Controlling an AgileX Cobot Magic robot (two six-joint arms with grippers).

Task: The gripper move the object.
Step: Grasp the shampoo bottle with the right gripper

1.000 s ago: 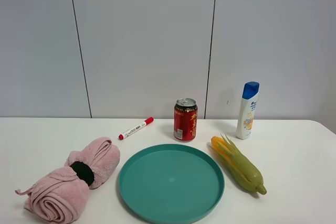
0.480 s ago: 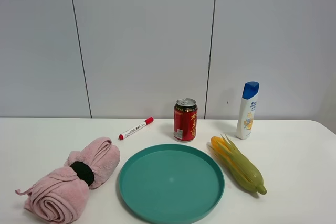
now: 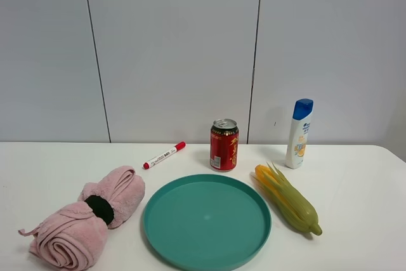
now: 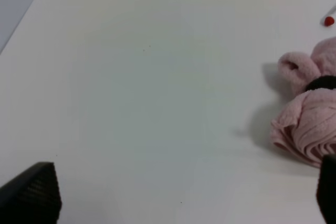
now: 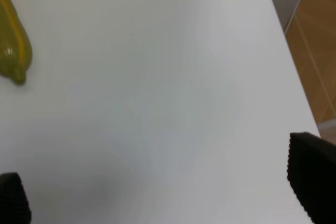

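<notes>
The white shampoo bottle [image 3: 299, 134] with a blue cap stands upright at the back right of the table, right of the red can [image 3: 224, 145]. No arm shows in the exterior high view. In the left wrist view the left gripper [image 4: 178, 198] is open, its black fingertips [image 4: 31, 192] far apart at the picture's corners over bare table. In the right wrist view the right gripper [image 5: 157, 182] is open too, fingertips [image 5: 312, 174] wide apart over bare table near the table's right edge. Neither holds anything.
A teal plate [image 3: 207, 221] lies at the front middle. A green-and-yellow corn toy [image 3: 287, 200] lies to its right, also in the right wrist view [image 5: 11, 38]. A rolled pink towel [image 3: 85, 217] lies at the left, also in the left wrist view [image 4: 310, 114]. A red-capped marker [image 3: 163, 155] lies behind.
</notes>
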